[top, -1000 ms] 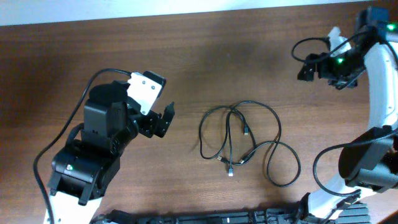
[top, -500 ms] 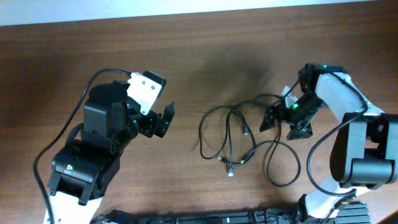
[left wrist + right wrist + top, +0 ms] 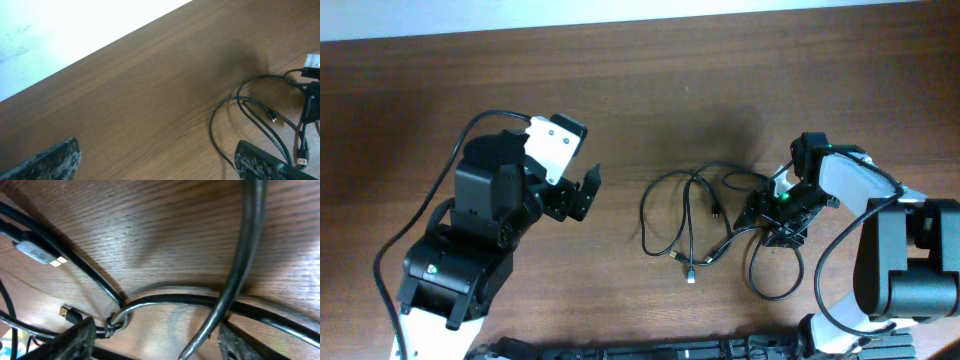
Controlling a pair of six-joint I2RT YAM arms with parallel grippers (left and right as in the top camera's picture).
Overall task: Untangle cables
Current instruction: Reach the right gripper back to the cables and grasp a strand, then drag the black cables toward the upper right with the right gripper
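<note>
The cables (image 3: pixel 691 235) lie as a loose black tangle of loops at mid-table, with small plug ends toward the front. My right gripper (image 3: pixel 767 215) is down on the tangle's right side. In the right wrist view its open gripper (image 3: pixel 155 340) straddles two crossing cable strands (image 3: pixel 190 300), and a grey-tipped plug (image 3: pixel 37 254) lies at the upper left. My left gripper (image 3: pixel 582 195) hovers open to the left of the tangle, touching nothing. In the left wrist view that gripper (image 3: pixel 157 167) has bare wood between its fingers, with the cables (image 3: pixel 212 122) at the right.
The brown wooden table (image 3: pixel 650 90) ends at a pale strip along the back. A dark ridged object (image 3: pixel 650 350) runs along the front edge. The left arm's thicker black wire (image 3: pixel 450 170) loops over its base.
My right arm has swung from the far back right corner down onto the tangle's right side, and its jaws have narrowed. The right-hand loops have not shifted. The left arm has not moved.
</note>
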